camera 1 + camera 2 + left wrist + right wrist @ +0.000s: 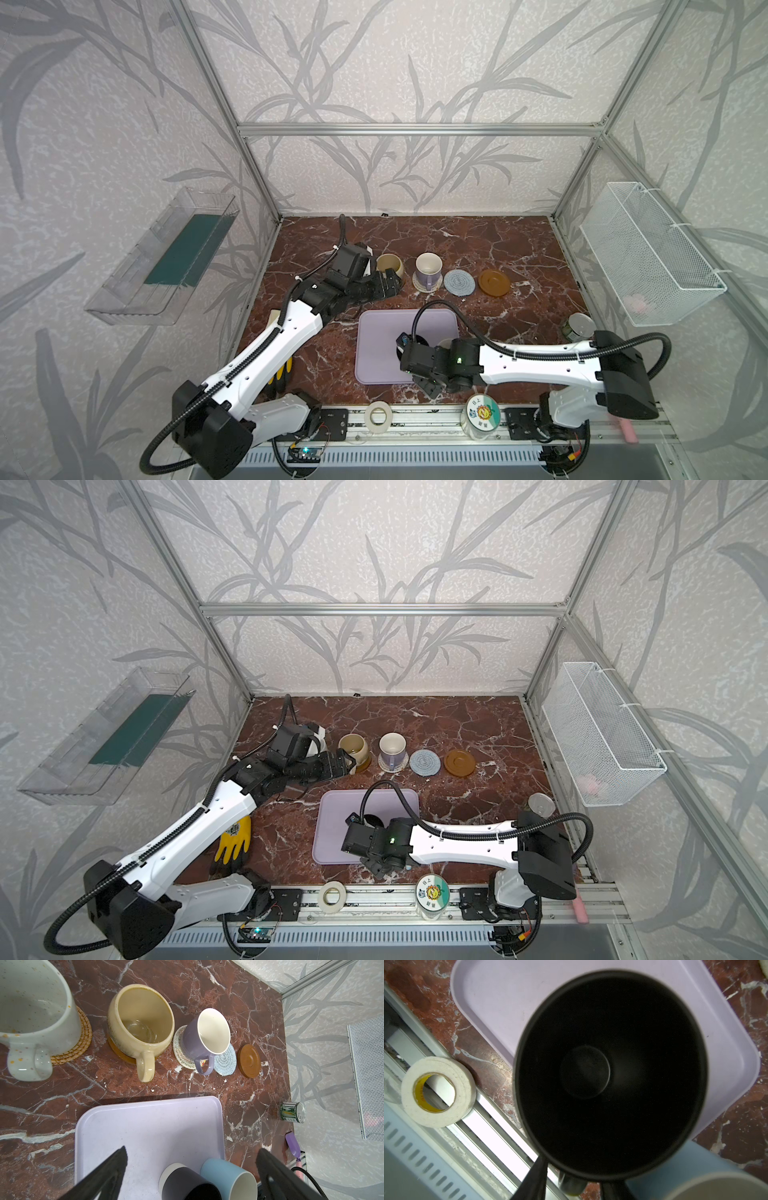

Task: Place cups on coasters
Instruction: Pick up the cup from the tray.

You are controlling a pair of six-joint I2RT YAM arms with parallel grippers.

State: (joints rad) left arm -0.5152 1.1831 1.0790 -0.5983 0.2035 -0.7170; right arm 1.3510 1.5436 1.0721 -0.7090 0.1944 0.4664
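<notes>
Mug handle between the right fingers

The lavender tray (376, 349) lies under the right gripper (571, 1176). Right below that gripper, at the tray's edge, is the black mug (610, 1076). The fingers stand either side of its handle, and I cannot tell whether they pinch it. The light blue mug (226, 1178) is just beside it. The left gripper (192, 1149) is spread wide and empty, just beside the beige mug (141, 1022) on its wooden coaster (119, 1053). To either side of that mug, the white mug (35, 1012) sits on the rattan coaster (83, 1032) and the lavender mug (207, 1034) on the cream coaster (180, 1049). Farther from the left gripper lie the grey-blue coaster (226, 1064) and the second wooden coaster (249, 1060).
</notes>
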